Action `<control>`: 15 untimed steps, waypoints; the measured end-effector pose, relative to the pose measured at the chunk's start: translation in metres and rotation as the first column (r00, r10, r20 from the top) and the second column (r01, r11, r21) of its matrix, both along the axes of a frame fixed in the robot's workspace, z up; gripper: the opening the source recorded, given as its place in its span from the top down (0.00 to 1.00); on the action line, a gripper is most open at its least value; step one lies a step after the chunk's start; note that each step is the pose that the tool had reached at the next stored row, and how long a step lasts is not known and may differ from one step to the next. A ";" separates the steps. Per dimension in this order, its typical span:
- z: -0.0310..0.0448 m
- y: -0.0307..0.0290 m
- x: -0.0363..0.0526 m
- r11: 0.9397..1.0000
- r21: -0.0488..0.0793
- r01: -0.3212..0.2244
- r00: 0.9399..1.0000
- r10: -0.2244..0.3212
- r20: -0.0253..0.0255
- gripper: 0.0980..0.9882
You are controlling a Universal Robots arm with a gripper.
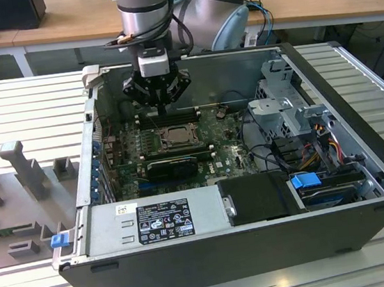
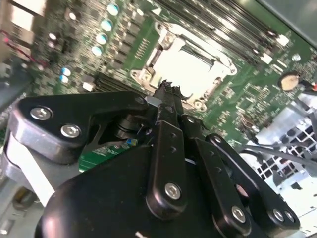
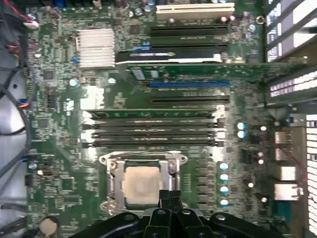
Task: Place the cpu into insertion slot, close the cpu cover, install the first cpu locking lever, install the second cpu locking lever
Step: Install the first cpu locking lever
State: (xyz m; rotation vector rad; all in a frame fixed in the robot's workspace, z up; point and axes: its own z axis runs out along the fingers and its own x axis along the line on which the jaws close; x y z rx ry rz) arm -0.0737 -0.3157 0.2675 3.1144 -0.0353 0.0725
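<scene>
The cpu [image 3: 141, 184], a dull silver square, lies flat in the insertion slot [image 1: 158, 142] on the green motherboard. The cpu cover [image 3: 115, 182], a silvery metal frame, lies down around the chip, whose top shows through its window. In the second wrist view the cpu [image 2: 190, 67] looks bright, just past the black fingertips. My gripper [image 3: 169, 196] is shut with nothing between its fingers and hangs a little above the socket's edge. In the exterior view the gripper [image 1: 163, 110] is over the back side of the socket. I cannot tell how the locking levers stand.
Long black memory slots [image 3: 153, 131] run right beside the socket. A black finned card [image 1: 172, 165] stands in front of it. The power supply [image 1: 152, 218], the drive cage [image 1: 285, 104] with cables and the case walls [image 1: 89, 163] ring the motherboard.
</scene>
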 end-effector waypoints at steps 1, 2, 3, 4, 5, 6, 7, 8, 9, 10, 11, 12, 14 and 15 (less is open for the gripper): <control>-0.0001 0.0001 -0.0024 1.000 0.000 0.000 1.000 0.000 0.000 0.99; -0.0002 0.0002 -0.0050 1.000 0.000 0.000 1.000 0.000 0.000 0.99; -0.0002 0.0002 -0.0065 1.000 0.000 0.000 1.000 0.000 0.000 0.99; -0.0003 0.0005 -0.0104 1.000 0.000 0.000 1.000 0.000 0.000 0.99; -0.0003 0.0008 -0.0141 1.000 0.000 0.000 1.000 0.000 0.000 0.99; -0.0004 0.0009 -0.0163 1.000 0.000 0.000 1.000 0.000 0.000 0.99; -0.0004 0.0010 -0.0173 1.000 0.000 0.000 1.000 0.000 0.000 0.99; -0.0004 0.0010 -0.0179 1.000 0.000 0.000 1.000 0.000 0.000 0.99; -0.0004 0.0010 -0.0180 1.000 0.000 0.000 1.000 0.000 0.000 0.99; -0.0004 0.0010 -0.0180 1.000 0.000 0.000 1.000 0.000 0.000 0.99; -0.0004 0.0010 -0.0181 1.000 0.000 0.000 1.000 0.000 0.000 0.99; -0.0004 0.0010 -0.0181 1.000 0.000 0.000 1.000 0.000 0.000 0.99; -0.0004 0.0010 -0.0181 1.000 0.000 0.000 1.000 0.000 0.000 0.99; -0.0004 0.0010 -0.0181 1.000 0.000 0.000 1.000 0.000 0.000 0.99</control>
